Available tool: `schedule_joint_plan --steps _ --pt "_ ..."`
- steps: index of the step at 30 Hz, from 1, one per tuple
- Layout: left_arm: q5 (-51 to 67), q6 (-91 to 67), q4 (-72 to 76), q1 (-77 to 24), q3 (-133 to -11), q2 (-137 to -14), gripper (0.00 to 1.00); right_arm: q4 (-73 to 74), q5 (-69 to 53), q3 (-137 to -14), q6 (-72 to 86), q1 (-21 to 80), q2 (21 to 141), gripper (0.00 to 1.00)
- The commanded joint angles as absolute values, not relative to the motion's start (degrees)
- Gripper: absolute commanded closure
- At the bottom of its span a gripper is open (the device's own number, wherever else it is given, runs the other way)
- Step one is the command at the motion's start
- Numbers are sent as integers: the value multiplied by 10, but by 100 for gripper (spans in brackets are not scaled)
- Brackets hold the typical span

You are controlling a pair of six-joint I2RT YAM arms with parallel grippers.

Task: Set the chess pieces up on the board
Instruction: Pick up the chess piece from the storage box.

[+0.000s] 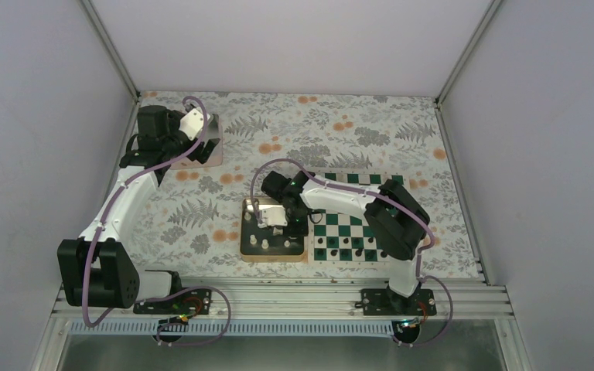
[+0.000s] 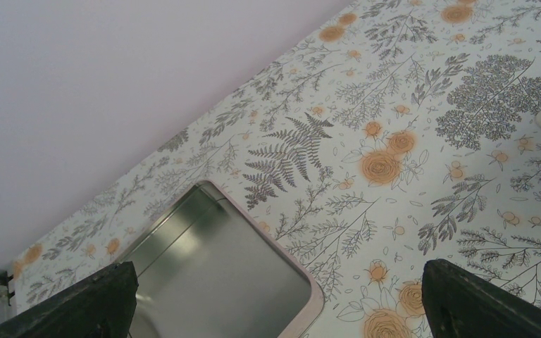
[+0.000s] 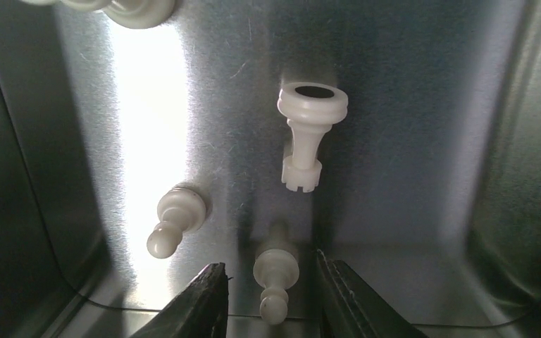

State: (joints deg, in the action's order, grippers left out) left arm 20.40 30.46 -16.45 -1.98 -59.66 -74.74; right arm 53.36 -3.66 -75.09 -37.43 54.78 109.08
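My right gripper (image 3: 271, 299) (image 1: 276, 219) hangs low inside the gold-rimmed tray (image 1: 272, 257), its jaws open. An upright white pawn (image 3: 275, 276) stands between the fingers with a gap on each side. A second white pawn (image 3: 176, 220) stands to its left. A white rook (image 3: 308, 134) lies on its side further in. Several white pieces (image 1: 267, 245) show in the tray from above. The green-and-white board (image 1: 349, 224) lies right of the tray, with black pieces (image 1: 346, 253) on its near rows. My left gripper (image 2: 278, 282) (image 1: 193, 127) is open and empty at the far left.
A pink-rimmed metal tray (image 2: 310, 285) (image 1: 213, 151) lies under my left gripper at the far left of the flowered tablecloth. The dark tray's walls (image 3: 14, 176) close in round my right fingers. White walls enclose the table on three sides.
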Motion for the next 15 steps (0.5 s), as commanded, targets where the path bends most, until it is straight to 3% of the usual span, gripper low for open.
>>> schedule_joint_plan --steps 1,7,15 --pt "209 307 -162 -18 -601 -747 0 528 -38 -748 -371 554 1096 66" --pt "210 308 -163 -18 -601 -748 0 527 -32 -746 -371 554 1101 77" --pt "213 309 -165 -18 -602 -747 0 536 -24 -754 -373 554 1105 80"
